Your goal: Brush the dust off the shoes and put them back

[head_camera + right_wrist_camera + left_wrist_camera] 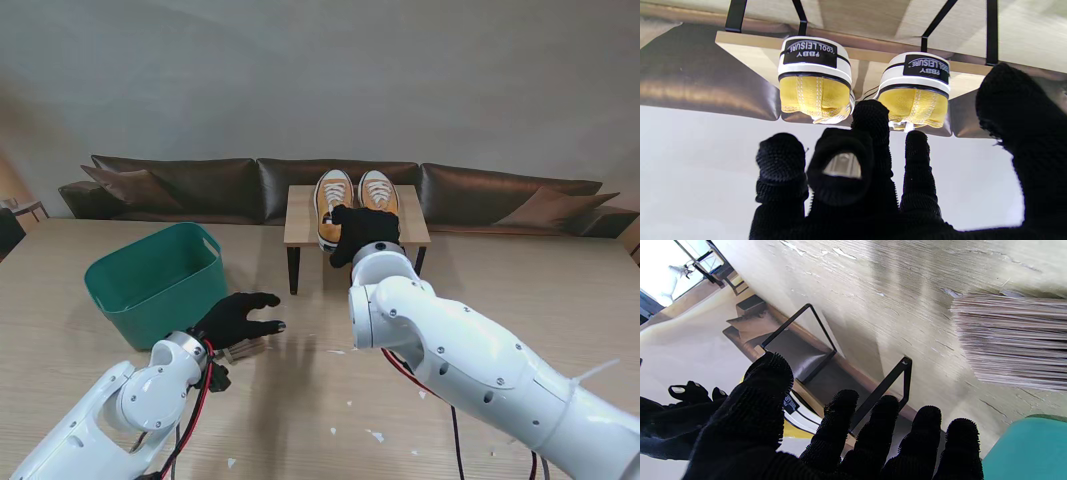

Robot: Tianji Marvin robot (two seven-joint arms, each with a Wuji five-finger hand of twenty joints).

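Note:
Two yellow sneakers (333, 200) (378, 190) with white laces stand side by side on a small wooden rack (300, 215) at the far middle of the table. In the right wrist view their heels (815, 80) (915, 90) face my fingers. My right hand (362, 232) (853, 173), in a black glove, hovers at the heel ends with fingers closing and nothing in it. My left hand (235, 318) (826, 440) is open, fingers apart, low over the table. The brush (243, 350) lies just beneath it, its pale bristles (1013, 340) showing beside the hand.
A green plastic basket (155, 280) (1023, 446) stands on the left, close to my left hand. Small white scraps (375, 435) dot the wooden table nearer to me. A dark sofa (180, 185) runs behind the table. The rack stands on black metal legs (893, 380).

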